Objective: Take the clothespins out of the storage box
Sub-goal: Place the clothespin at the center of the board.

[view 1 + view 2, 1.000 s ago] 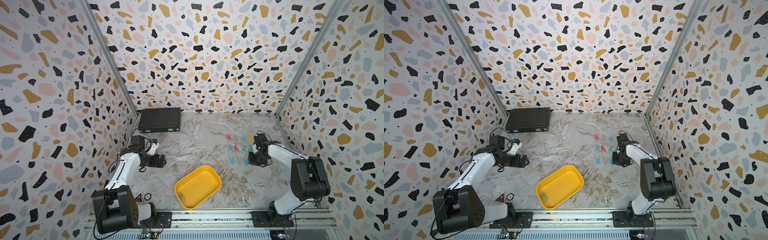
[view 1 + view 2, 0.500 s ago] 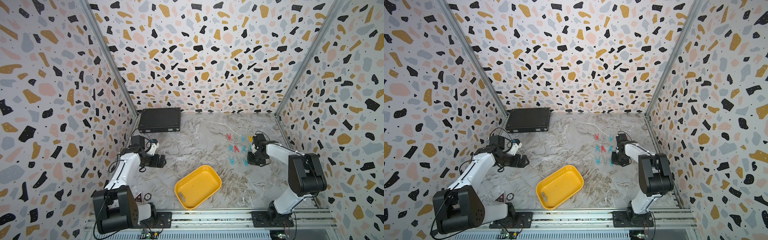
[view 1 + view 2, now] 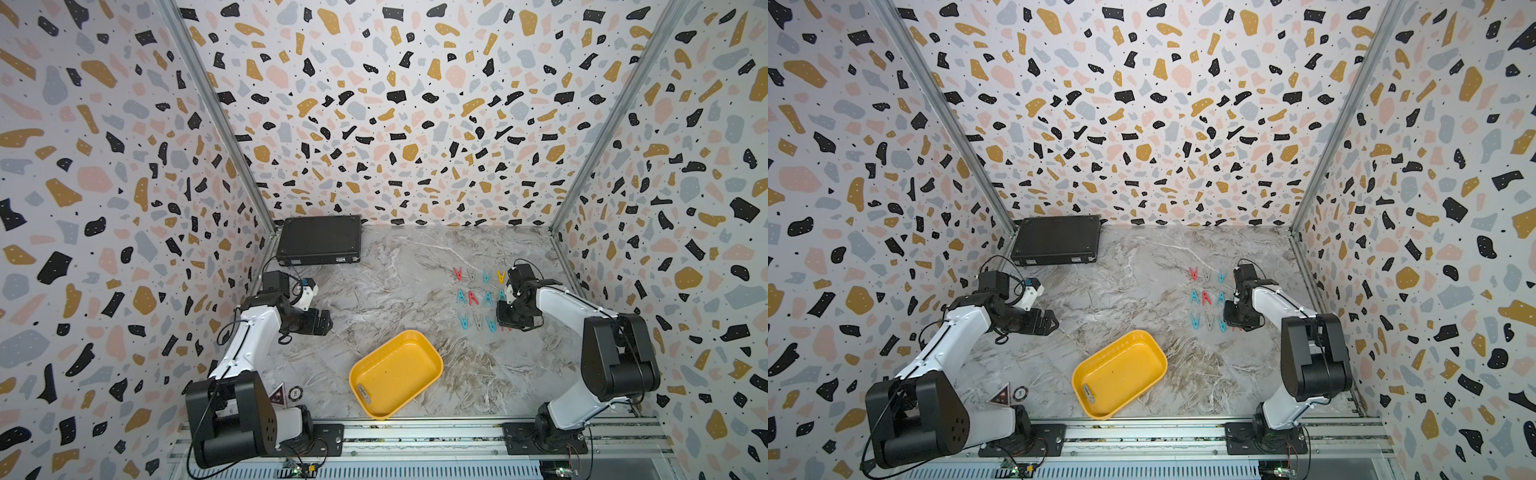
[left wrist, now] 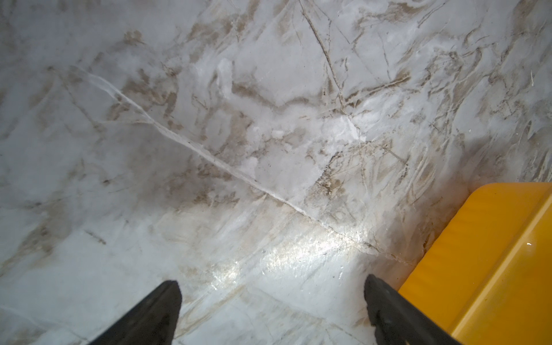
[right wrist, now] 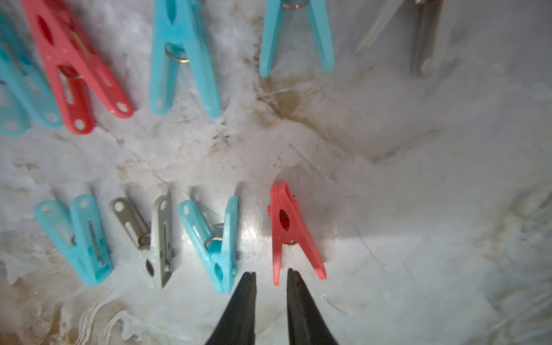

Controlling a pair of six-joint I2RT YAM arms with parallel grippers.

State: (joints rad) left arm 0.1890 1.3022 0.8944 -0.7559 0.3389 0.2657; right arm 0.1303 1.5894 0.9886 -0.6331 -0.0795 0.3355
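Clothespins (image 3: 478, 297) are recorded lying flat on the table (image 3: 395, 274), right of centre toward the far side, in three short rows (teal, red, pale grey, one yellow-orange at the far row's right end). All those visible lie outside the yellow box (image 3: 399, 368), which is set askew near the front edge at centre, well apart from the rows.

In the right wrist view a red clothespin (image 5: 291, 236) is seen at the end of the nearest row, just beside a teal clothespin (image 5: 215, 245). The right gripper (image 5: 271, 272) is held low at its spread legs, jaws narrowly parted; one leg end lies in the gap, not pinched.

The left gripper (image 4: 271, 280) is held over bare table left of the box, jaws wide, nothing between them. A black case (image 3: 319, 239) is noted in the far left corner.
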